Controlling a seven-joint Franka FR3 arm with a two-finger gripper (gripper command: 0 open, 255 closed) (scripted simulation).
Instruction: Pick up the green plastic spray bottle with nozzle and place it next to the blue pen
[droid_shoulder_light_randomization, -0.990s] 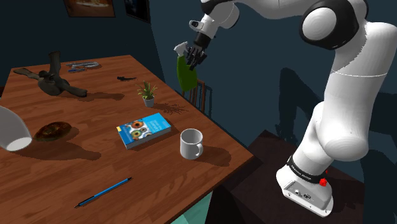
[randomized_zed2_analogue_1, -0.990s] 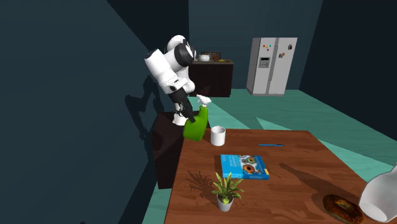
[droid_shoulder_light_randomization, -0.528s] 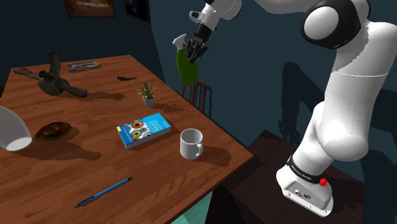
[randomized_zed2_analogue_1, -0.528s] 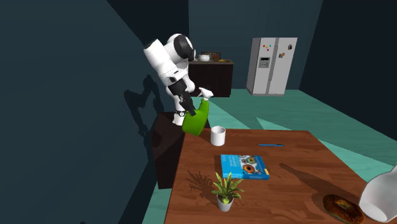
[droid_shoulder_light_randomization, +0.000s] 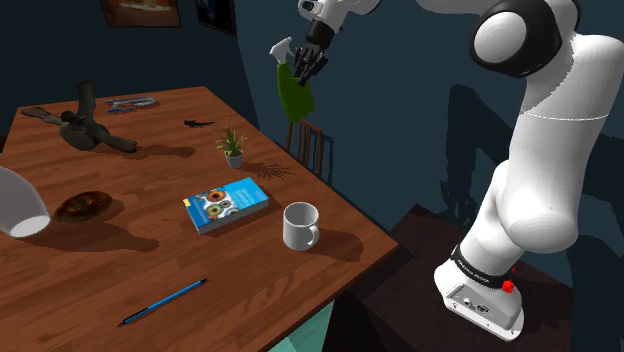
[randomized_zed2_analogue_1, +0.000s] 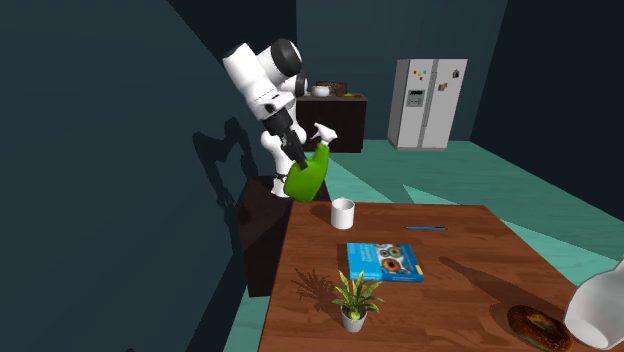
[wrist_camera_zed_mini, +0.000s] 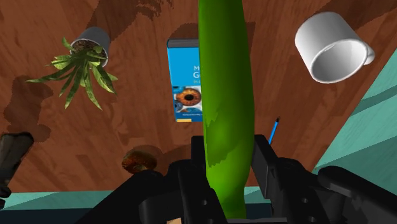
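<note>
"Where's the green spray bottle (wrist_camera_zed_mini: 222, 95)?"
"Pinched in the gripper (wrist_camera_zed_mini: 230, 162), high above the bench (droid_shoulder_light_randomization: 250, 270), well apart from the blue pen (droid_shoulder_light_randomization: 163, 302)."
"Read the book (droid_shoulder_light_randomization: 226, 205)?"
"No, bottle hides its title."

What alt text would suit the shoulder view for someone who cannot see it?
A white robot arm's black fingers clasp a green spray bottle, held high, clear of a wooden table. On the table sit a blue pen, a book, a white mug and a small potted plant.
</note>
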